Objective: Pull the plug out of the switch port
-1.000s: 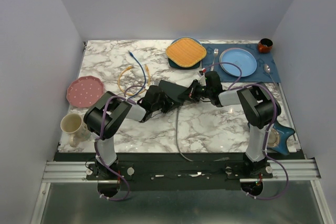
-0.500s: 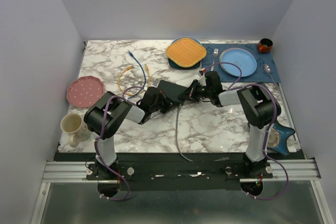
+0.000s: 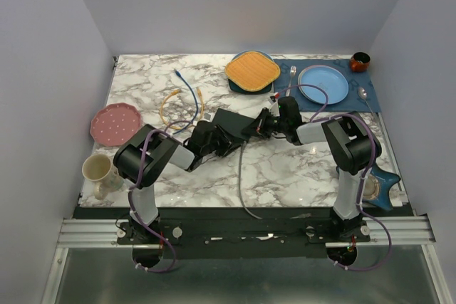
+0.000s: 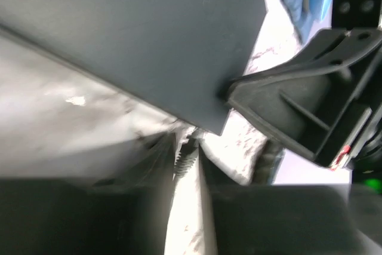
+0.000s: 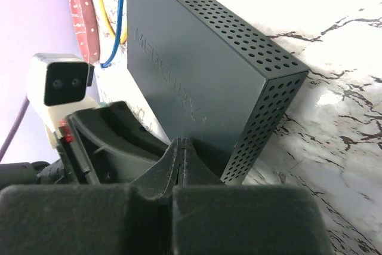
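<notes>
The right gripper (image 5: pixel 182 145), fingers pressed together, sits on top of the perforated switch (image 5: pixel 197 58)

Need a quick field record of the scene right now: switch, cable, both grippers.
switch: flat on marble table, between both grippers
grey cable: from switch's near edge to table front; whether still plugged in, cannot tell
left gripper: slightly open, at switch corner
right gripper: shut, empty, tips on switch's top face

Sitting between plain pale walls (image 3: pixel 242 5).
Showing a white, grey-veined marble tabletop (image 3: pixel 285 176) under soft even light, ending at an aluminium rail (image 3: pixel 92 231) along the near edge.
</notes>
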